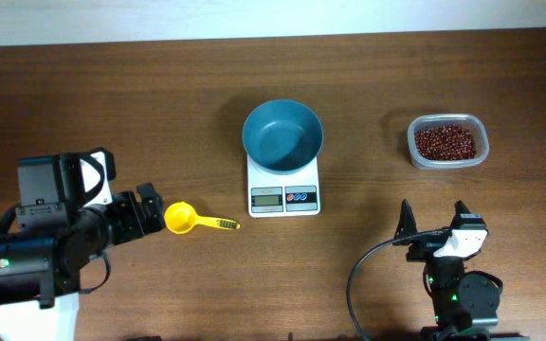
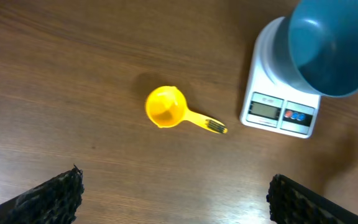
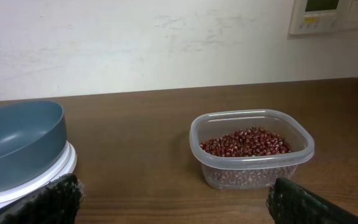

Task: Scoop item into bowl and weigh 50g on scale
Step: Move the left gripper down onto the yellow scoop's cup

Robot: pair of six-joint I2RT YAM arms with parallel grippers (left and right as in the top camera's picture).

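On the scale the teal bowl sits empty; beans fill their clear tub, and the yellow scoop lies unheld. The left gripper and right gripper have fingers spread, grasping nothing. All scooping and weighing is left to do.

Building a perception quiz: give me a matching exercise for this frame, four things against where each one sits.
Things:
1 bowl
2 beans
3 yellow scoop
4 scale

Places:
A in the clear tub
B on the table, centre
C on the scale
D on the table by the left gripper

Pairs: 1-C; 2-A; 3-D; 4-B
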